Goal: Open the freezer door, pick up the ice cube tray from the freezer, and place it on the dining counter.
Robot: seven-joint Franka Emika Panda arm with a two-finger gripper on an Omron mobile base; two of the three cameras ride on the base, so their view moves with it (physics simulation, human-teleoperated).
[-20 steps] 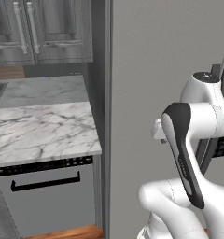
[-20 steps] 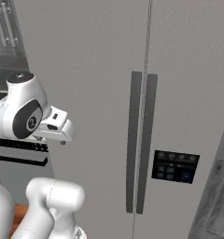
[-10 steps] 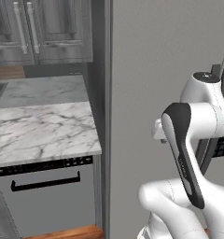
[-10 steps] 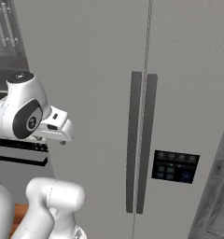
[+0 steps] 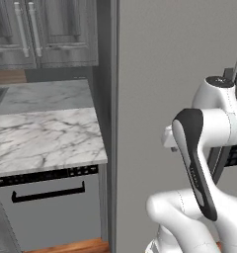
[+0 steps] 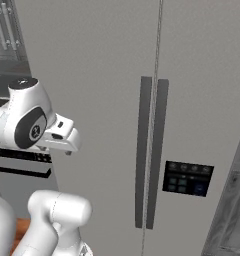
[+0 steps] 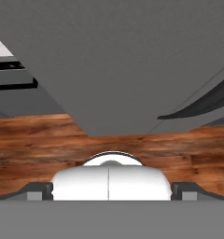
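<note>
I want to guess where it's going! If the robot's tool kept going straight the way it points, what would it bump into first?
Probably the wooden floor at the foot of the grey freezer door; the open tool points down there, though depth is hard to judge.

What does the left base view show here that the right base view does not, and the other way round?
Left base view alone: a clear view of a marble top over a grey appliance front with a black handle, and of upper cabinets. Right base view alone: a clear view of the two dark bar handles either side of the door seam, and of the button panel on the right-hand door. Both: the closed grey freezer door and the white arm in front of it.
</note>
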